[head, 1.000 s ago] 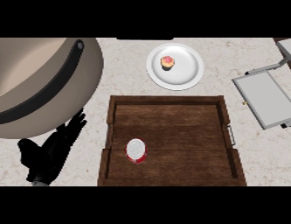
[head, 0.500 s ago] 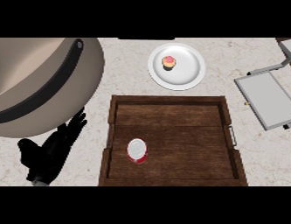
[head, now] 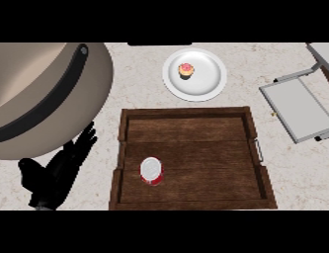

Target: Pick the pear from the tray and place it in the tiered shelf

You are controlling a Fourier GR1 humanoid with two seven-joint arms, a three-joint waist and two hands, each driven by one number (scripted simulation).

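Black is the left hand (head: 53, 174), and it is closest to us. It lies on the pale stone counter (head: 302, 173), just left of the brown wooden tray (head: 188, 112), by the tray's near left corner. Its fingers (head: 83, 143) are straight and spread out. They point away from us and hold nothing. The hand does not touch the tray.

Inside the tray, in the near left part, stands a small red can (head: 151, 171) with a white top. It stands up straight on the tray's floor, a little way in from the left wall. The other parts of the tray's floor show only dark wood. I cannot see the pear anywhere in this view.

To the left of the tray and farther back is a big grey round shape (head: 28, 89) with a dark band across it. It covers that part of the counter, and I cannot tell what it is.

To the right of the tray, near its far right corner, is the grey tiered shelf (head: 302, 108), set at a slant.

Behind the tray's far edge is a white plate (head: 209, 85). A little cupcake (head: 186, 69) with a pink top sits on it.
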